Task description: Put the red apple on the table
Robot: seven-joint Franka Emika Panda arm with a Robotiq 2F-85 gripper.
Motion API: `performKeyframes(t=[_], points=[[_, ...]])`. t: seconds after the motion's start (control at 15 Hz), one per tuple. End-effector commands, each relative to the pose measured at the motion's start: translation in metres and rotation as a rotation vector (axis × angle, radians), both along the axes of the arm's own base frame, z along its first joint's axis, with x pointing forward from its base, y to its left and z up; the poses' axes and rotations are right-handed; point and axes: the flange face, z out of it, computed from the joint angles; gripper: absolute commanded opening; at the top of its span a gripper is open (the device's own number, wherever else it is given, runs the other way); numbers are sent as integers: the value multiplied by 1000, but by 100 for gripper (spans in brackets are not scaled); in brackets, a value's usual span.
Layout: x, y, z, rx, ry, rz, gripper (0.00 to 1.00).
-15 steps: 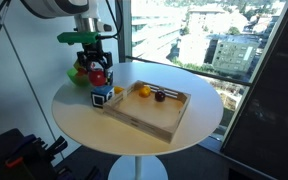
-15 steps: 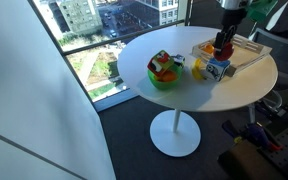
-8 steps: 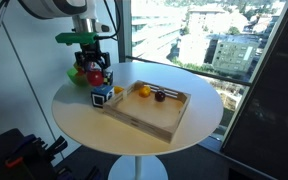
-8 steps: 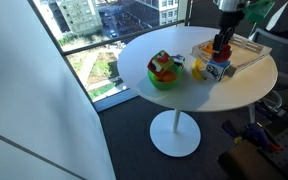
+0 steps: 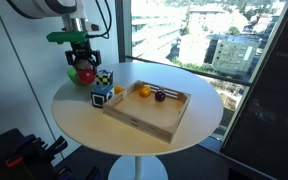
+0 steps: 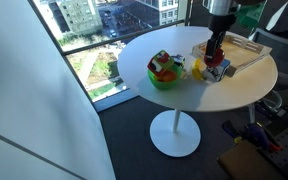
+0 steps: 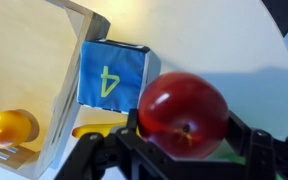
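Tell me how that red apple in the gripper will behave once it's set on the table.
The red apple looks round and glossy, so it will probably roll on the smooth table once released. Its shiny skin may also slip in the gripper.

Daylit windows (image 5: 194,40), dark floor (image 6: 124,150)

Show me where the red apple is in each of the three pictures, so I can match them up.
In an exterior view: the red apple is at upper left, left of the wooden tray.
In an exterior view: the red apple is at upper right, just left of the wooden tray.
Wrist view: the red apple is large, at lower centre, right of the wooden tray.
Shared landmark: the wooden tray.
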Motion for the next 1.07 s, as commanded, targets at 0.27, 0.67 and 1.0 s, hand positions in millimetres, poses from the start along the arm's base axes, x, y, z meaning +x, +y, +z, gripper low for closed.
performKeyframes(t=[0.27, 0.67, 1.0], points=[[-9, 36, -14, 10, 23, 76, 57], [-10, 50, -30, 24, 1, 103, 57], [-10, 56, -44, 42, -23, 118, 57]])
